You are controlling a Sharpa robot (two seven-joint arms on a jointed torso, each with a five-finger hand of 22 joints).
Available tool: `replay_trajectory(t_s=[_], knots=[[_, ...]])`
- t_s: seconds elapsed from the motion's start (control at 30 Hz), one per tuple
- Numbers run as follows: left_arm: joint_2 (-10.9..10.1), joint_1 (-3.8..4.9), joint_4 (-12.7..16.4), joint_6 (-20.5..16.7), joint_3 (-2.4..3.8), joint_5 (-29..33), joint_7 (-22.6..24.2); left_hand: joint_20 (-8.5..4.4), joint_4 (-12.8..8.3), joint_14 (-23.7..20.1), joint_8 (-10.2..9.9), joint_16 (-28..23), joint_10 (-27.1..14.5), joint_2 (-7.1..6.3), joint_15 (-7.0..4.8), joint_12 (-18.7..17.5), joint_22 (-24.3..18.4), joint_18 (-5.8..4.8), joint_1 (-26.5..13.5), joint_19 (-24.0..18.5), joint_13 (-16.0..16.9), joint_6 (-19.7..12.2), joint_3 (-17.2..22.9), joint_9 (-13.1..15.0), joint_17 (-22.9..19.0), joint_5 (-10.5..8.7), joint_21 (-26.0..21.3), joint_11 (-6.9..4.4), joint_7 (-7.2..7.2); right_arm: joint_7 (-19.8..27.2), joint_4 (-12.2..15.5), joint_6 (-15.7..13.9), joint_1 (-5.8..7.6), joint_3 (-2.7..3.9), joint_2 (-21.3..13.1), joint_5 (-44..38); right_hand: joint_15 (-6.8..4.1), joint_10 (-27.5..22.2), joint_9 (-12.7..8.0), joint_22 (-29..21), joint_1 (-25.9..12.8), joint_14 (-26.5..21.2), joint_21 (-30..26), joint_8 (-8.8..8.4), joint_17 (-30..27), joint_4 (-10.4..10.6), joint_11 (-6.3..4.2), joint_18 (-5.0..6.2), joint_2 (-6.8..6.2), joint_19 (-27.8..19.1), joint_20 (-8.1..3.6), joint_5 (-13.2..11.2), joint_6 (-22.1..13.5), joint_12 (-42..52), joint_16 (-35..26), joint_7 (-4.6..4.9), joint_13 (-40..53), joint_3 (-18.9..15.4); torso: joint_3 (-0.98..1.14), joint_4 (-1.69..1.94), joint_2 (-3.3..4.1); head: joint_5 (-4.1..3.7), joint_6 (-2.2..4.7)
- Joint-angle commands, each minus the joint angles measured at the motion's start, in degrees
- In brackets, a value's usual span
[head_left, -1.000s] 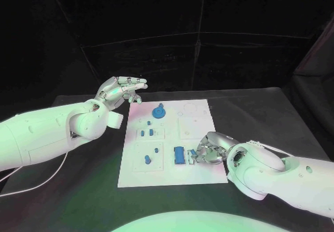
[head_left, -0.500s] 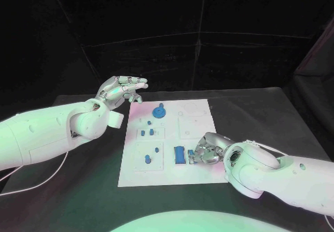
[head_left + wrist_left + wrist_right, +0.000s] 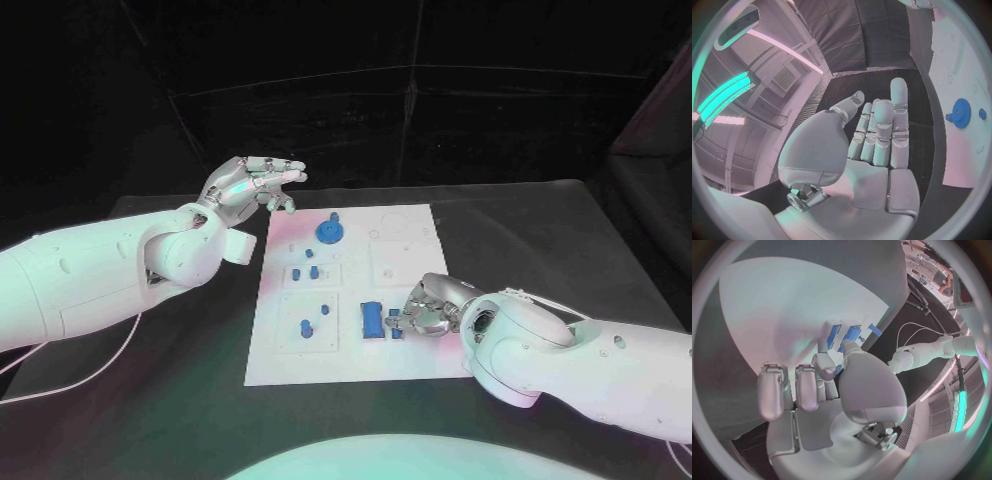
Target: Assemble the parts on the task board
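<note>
A black table (image 3: 548, 240) stands before dark curtained walls (image 3: 433, 110).

You see a matt white task board (image 3: 346, 340), smooth blue plastic parts (image 3: 372, 320), a matt black table (image 3: 548, 230), and glossy metallic hand shells (image 3: 255, 184).

The room was dark; mint and pink light fell on the task board (image 3: 361, 290). A teal ceiling strip glowed in the left wrist view. Fisheye edges bent and blurred.
</note>
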Motion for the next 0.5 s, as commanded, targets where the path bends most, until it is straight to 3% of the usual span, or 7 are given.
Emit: replay_trajectory(t_s=[0.03, 0.13, 0.2, 0.37, 0.5], knots=[[0.0, 0.09, 0.1, 0.6, 0.05, 0.2, 0.3, -0.13, 0.0, -0.3, 0.3, -0.1, 0.3, 0.48, 0.06, 0.3, -0.1, 0.8, 0.0, 0.1, 0.0, 0.0, -0.4, 0.0, -0.1, -0.19, -0.2, 0.02, -0.22, -0.3, 0.0, 0.0, 0.07, 0.03, 0.1, -1.2, -0.17, 0.3, 0.3, 9.8, -1.2, 3.2, 0.3, 0.24, -0.1, 0.0, 0.01, -0.6, 0.36, 1.7, -0.24, -5.6, 0.3, 0.1, 0.1, -0.08, 0.1, -1.5, 0.0, 0.02, -0.02, -0.01, -0.04], [-0.1, 0.1, 0.2, 0.6, 0.05, 0.2, 0.3, -0.13, 0.0, -0.3, 0.3, -0.1, 0.3, 0.48, 0.06, 0.3, -0.1, 0.8, 0.0, 0.1, 0.0, 0.0, -0.4, 0.0, -0.1, -0.19, -0.2, 0.02, -0.22, -0.2, -0.1, -0.3, 0.07, 0.03, 0.1, -1.6, -0.15, 0.3, 0.6, 9.8, -2.3, 3.1, 0.2, 0.29, -0.2, 0.1, 0.05, -0.59, 0.89, 1.7, -0.21, -10.8, 0.2, 0.0, 0.0, -0.06, 0.1, -3.5, 0.0, 0.0, -0.04, 0.0, -0.05], [-0.1, 0.1, 0.2, 0.6, 0.05, 0.2, 0.3, -0.13, 0.0, -0.3, 0.3, -0.1, 0.3, 0.48, 0.06, 0.3, -0.1, 0.8, 0.0, 0.1, 0.0, 0.0, -0.4, 0.0, -0.1, -0.19, -0.2, 0.02, -0.22, 0.0, 0.0, -0.4, 0.07, 0.03, 0.1, -1.7, -0.12, 0.2, 0.8, 9.7, -2.7, 3.1, 0.2, 0.31, -0.3, 0.1, 0.08, -0.58, 1.11, 1.7, -0.2, -12.6, 0.1, 0.0, -0.1, -0.06, 0.1, -4.6, -0.01, 0.01, -0.03, 0.0, -0.04], [-0.1, 0.1, 0.2, 0.6, 0.05, 0.2, 0.3, -0.13, 0.0, -0.3, 0.3, -0.1, 0.3, 0.48, 0.06, 0.3, -0.1, 0.8, 0.0, 0.1, 0.0, 0.0, -0.4, 0.0, -0.1, -0.19, -0.2, 0.02, -0.22, 1.9, 0.6, -0.2, 0.07, 0.03, -0.8, -1.9, -0.1, 0.1, 0.9, 9.7, -2.3, 3.1, 0.1, 0.29, -0.4, -0.1, 0.1, -0.56, 1.29, 1.6, -0.18, -13.0, -0.1, -0.2, -0.1, -0.02, 0.1, -5.1, 0.04, -0.01, -0.06, 0.03, 0.0], [-0.1, 0.1, 0.2, 0.6, 0.05, 0.2, 0.3, -0.13, 0.0, -0.3, 0.3, -0.1, 0.3, 0.48, 0.06, 0.3, -0.1, 0.8, 0.0, 0.1, 0.0, 0.0, -0.4, 0.0, -0.1, -0.19, -0.2, 0.02, -0.22, 5.3, 1.1, -0.8, 0.07, 0.03, -2.1, -0.9, 0.01, -0.1, 1.1, 9.4, 0.8, 3.0, -0.1, 0.06, -0.7, -0.8, 0.26, -0.48, 2.07, 1.4, -0.1, -11.8, -0.7, -0.4, -0.4, 0.2, 0.0, -5.4, 0.01, -0.05, -0.12, 0.07, 0.09]])
